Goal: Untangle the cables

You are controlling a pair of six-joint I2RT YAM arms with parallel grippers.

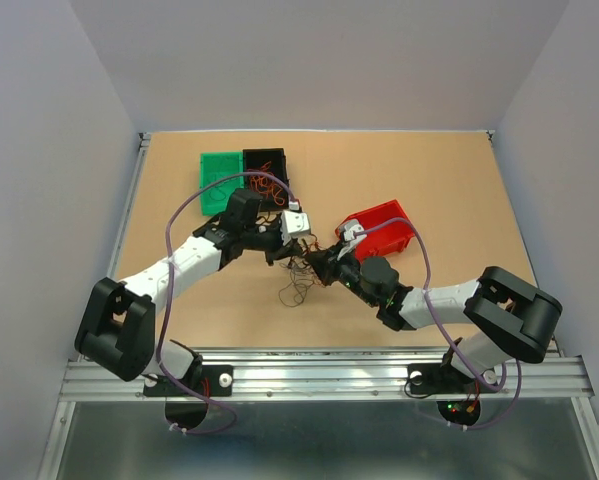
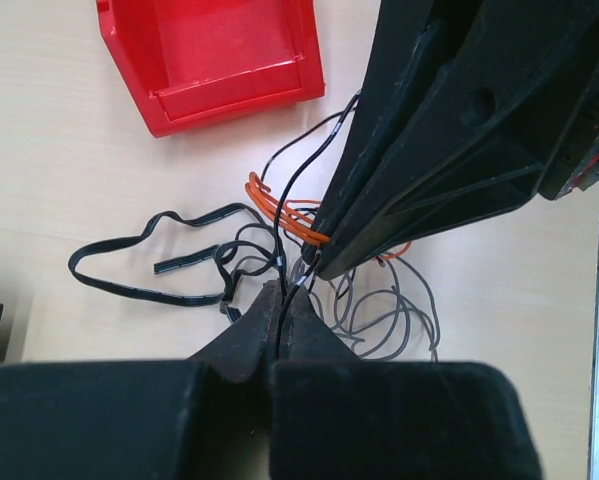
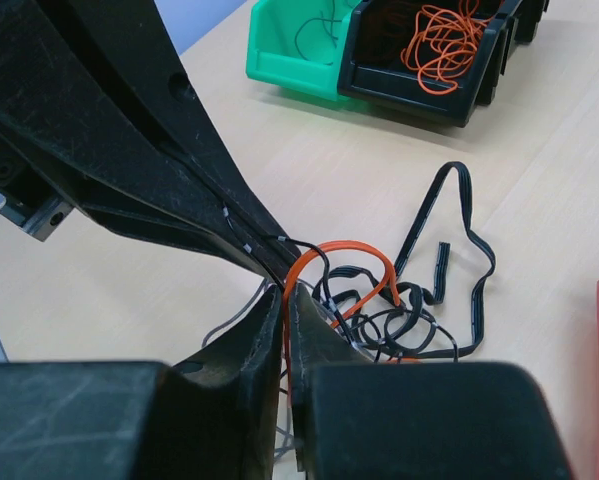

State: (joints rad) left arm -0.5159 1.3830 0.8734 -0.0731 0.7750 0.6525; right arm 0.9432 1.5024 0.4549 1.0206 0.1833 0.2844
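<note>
Table [image 1: 459, 190]: tan board, and you have both arms reaching in to meet near its middle. The left arm [image 1: 179, 265] comes in from the left, the right arm [image 1: 449, 300] from the right.

Bins: green bin [image 1: 215, 180] and black bin [image 1: 251, 158] touch side by side at the far left. The black one has loose orange wire [image 3: 439, 40] in it. Red bin [image 1: 379, 215] sits just right of centre.

Left gripper [image 2: 279, 318]: your fingers are pressed together on a thin black strand of the cables [image 1: 297, 285].

Right gripper [image 3: 285, 320]: fingers together, pinching an orange strand.

Tips of the two grippers are near each other, just above the bunch.

Cables: a small tangle of black and orange loops on the table between the grippers. A flat black loop [image 2: 129, 270] trails off to one side.
</note>
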